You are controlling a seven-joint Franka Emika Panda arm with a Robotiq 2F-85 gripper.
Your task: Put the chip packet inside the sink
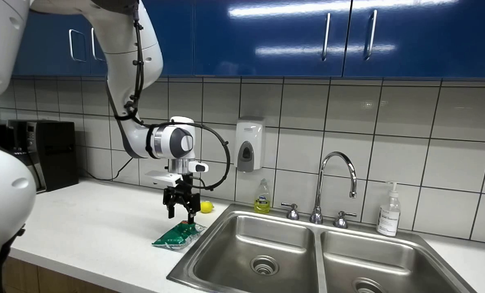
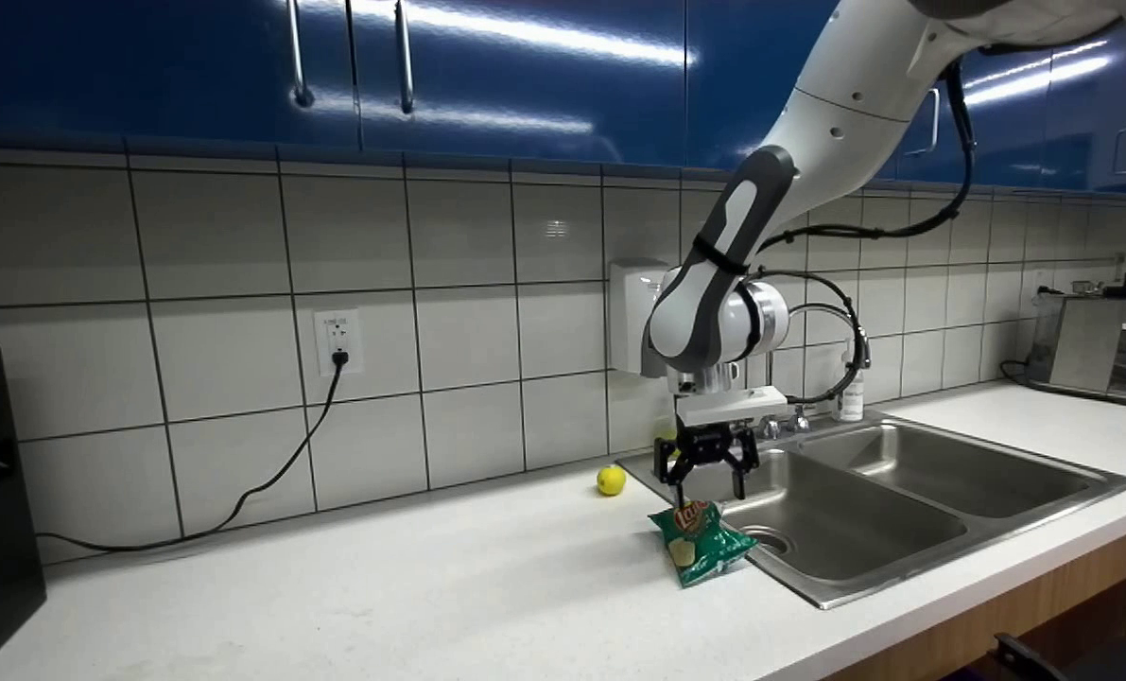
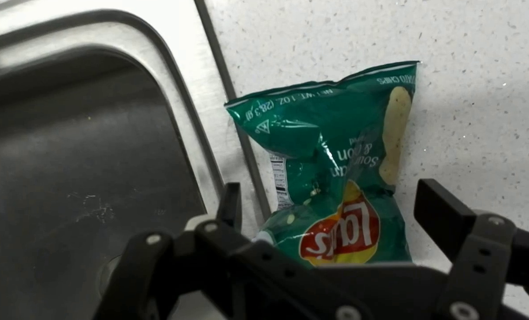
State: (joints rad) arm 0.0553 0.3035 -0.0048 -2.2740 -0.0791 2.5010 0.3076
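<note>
The chip packet, a green foil Lay's bag point(image 1: 178, 237), lies on the white counter beside the sink's left edge. It also shows in an exterior view point(image 2: 709, 547) and fills the middle of the wrist view point(image 3: 322, 129). My gripper point(image 1: 181, 215) is open, pointing down over the packet's end nearer the wall. In the wrist view its fingers point(image 3: 335, 209) stand apart on either side of the packet's logo end, with nothing gripped. I cannot tell whether a fingertip touches the foil. The sink's left-hand basin point(image 1: 226, 264) is right of the packet; it shows dark in the wrist view point(image 3: 69, 178).
A yellow lemon-like object point(image 1: 206, 206) sits near the wall behind the gripper. A dish soap bottle point(image 1: 262, 199), the chrome faucet point(image 1: 319, 191) and a pump bottle point(image 1: 389, 217) stand along the sink's back. The right-hand basin point(image 1: 376, 260) adjoins. A black machine point(image 1: 55, 154) stands at the far end.
</note>
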